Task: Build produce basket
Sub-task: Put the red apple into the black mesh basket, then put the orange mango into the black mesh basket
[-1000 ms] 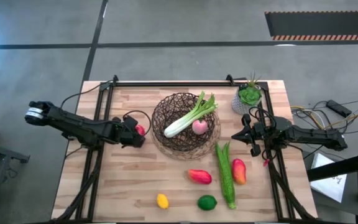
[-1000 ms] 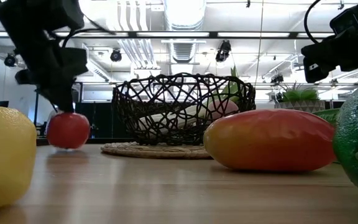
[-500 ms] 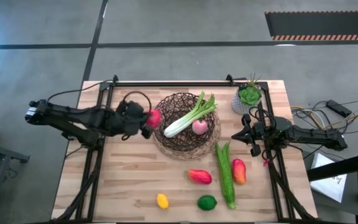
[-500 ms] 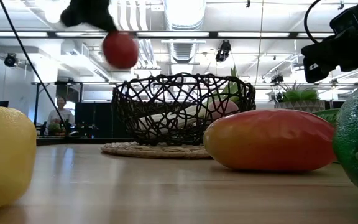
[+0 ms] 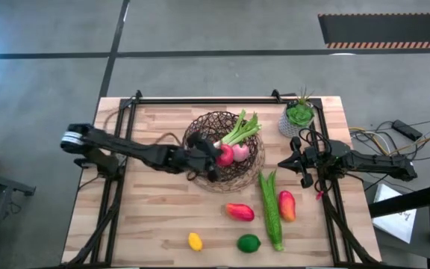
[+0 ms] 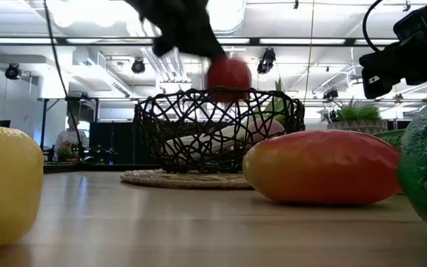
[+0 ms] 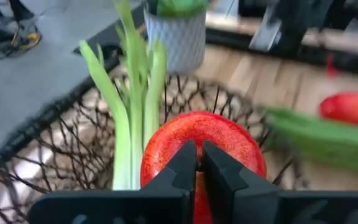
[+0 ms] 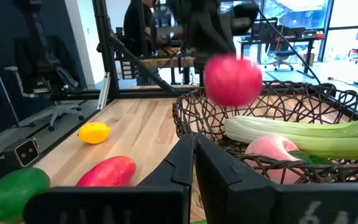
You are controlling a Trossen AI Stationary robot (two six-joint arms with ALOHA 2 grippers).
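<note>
**Red fruit carried over the basket for release**

Near edge, not yet loaded: the yellow lemon (image 5: pixel 195 240) at 7 o'clock and the green lime (image 5: pixel 249 243) at 6 o'clock from table centre. Just beyond them lie the red-orange fruit (image 5: pixel 240 212), the long green vegetable (image 5: pixel 272 208) and a second red-orange fruit (image 5: pixel 287 205). All rest on the table (image 5: pixel 155 217), apart from the basket.

Centre: the basket (image 5: pixel 200 168) already holds the celery stalk (image 5: pixel 237 134) and the pink fruit (image 5: pixel 240 152). The left gripper (image 5: pixel 213 158) reaches in from 9 o'clock, its fingers clamped together on the red fruit (image 5: pixel 225 154). The fruit is held above the rim, clear of the wire, beside the pink fruit, presumably so that it drops into open space.

At 3 o'clock the right gripper (image 5: pixel 298 162) waits with fingers together, holding nothing, clear of the working arm's path.

Far side, at 1 o'clock: the potted plant (image 5: pixel 298 116), not part of the load.
</note>
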